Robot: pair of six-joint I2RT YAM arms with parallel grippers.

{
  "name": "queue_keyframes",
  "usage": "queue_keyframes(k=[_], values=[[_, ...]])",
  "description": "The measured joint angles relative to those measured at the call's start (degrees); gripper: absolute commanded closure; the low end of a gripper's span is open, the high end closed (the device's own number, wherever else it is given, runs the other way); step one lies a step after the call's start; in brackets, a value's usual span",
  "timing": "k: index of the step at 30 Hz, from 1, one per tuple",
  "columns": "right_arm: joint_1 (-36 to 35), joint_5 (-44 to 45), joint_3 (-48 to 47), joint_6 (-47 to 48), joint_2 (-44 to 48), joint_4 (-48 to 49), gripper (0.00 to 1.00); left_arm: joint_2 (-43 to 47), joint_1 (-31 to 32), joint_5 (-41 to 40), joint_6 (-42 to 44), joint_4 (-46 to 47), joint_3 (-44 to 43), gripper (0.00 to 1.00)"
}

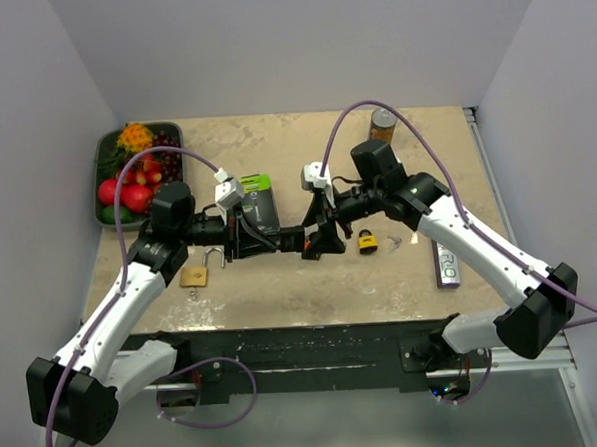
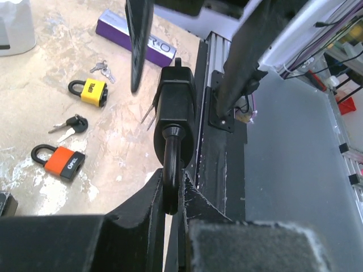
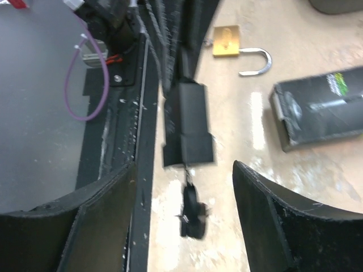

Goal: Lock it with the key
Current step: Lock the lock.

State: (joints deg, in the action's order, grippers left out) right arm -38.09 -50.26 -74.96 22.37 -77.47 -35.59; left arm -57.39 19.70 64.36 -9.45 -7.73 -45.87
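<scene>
Padlock (image 2: 174, 107) clamped by its shackle in my left gripper (image 2: 172, 194), body thrust toward the right arm so the keyway is reachable.
My right gripper (image 3: 184, 184) is released, fingers either side of the key (image 3: 191, 214) hanging from the padlock; orange lock (image 2: 61, 161) and yellow lock (image 2: 92, 92) lie below the padlock, not obstructing.

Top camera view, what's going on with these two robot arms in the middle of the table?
The left gripper is shut on the shackle of a black padlock, holding it above the table. A key appears to hang from its keyhole end. The right gripper is open, fingers either side of the key, not touching it. Whether it's locked yet isn't clear.
</scene>
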Motion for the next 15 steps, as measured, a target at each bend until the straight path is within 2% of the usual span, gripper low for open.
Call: queue_keyframes(k=[6,12,15], values=[[4.3,0.3,-1.9,3.9,0.0,-4.6,0.39,0.0,-0.2,0.0,4.2,-4.5,-0.2,1.00],[4.4,0.2,-2.3,6.3,0.0,-7.6,0.43,0.0,-0.2,0.0,5.8,-5.7,-0.7,1.00],[4.4,-0.1,-2.3,7.6,-0.2,-8.9,0.50,0.0,-0.2,0.0,6.1,-5.7,-0.9,1.00]])
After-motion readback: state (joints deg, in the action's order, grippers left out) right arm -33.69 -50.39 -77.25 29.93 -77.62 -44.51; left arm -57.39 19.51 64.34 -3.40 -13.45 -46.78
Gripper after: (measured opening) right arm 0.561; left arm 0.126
